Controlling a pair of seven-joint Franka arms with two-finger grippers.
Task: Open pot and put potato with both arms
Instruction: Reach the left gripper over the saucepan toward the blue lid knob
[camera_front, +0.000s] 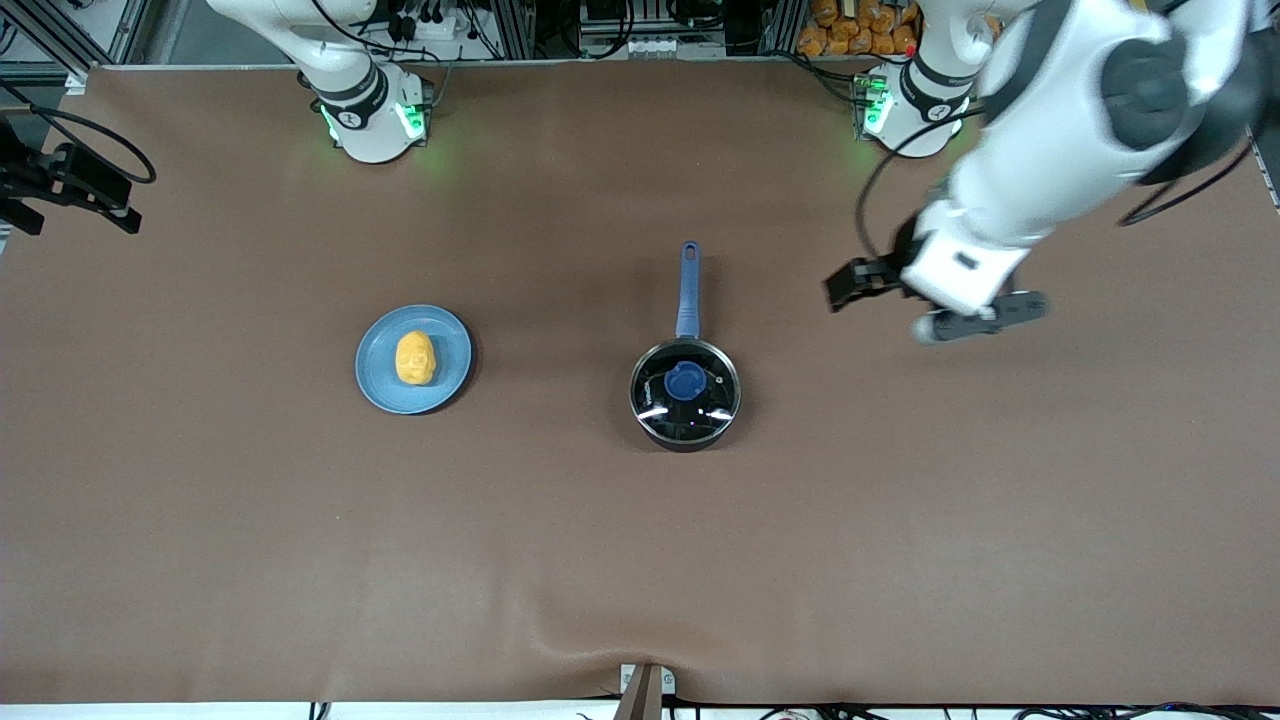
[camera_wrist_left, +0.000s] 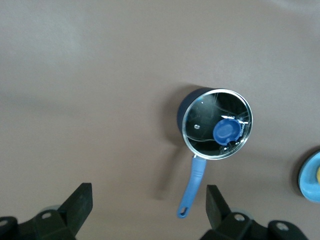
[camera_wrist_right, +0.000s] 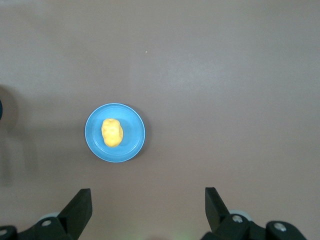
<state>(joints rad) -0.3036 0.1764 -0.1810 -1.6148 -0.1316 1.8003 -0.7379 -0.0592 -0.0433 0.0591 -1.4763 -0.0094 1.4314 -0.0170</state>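
Observation:
The black pot (camera_front: 685, 395) stands mid-table with its glass lid and blue knob (camera_front: 685, 380) on, and its blue handle (camera_front: 688, 290) points toward the robots' bases. The potato (camera_front: 415, 357) lies on a light-blue plate (camera_front: 375, 378) toward the right arm's end. My left gripper (camera_front: 850, 285) is up in the air, over bare table beside the pot, toward the left arm's end. It is open and empty (camera_wrist_left: 148, 192), with the pot (camera_wrist_left: 200, 107) and handle (camera_wrist_left: 194, 187) in its view. My right gripper (camera_wrist_right: 148, 196) is open and empty, high above the potato (camera_wrist_right: 111, 132) and plate (camera_wrist_right: 134, 146). It is at the left edge of the front view.
The brown table cover (camera_front: 640, 560) spreads around both objects. The arm bases (camera_front: 370, 115) stand along the edge farthest from the front camera. The plate's edge (camera_wrist_left: 310, 175) shows in the left wrist view.

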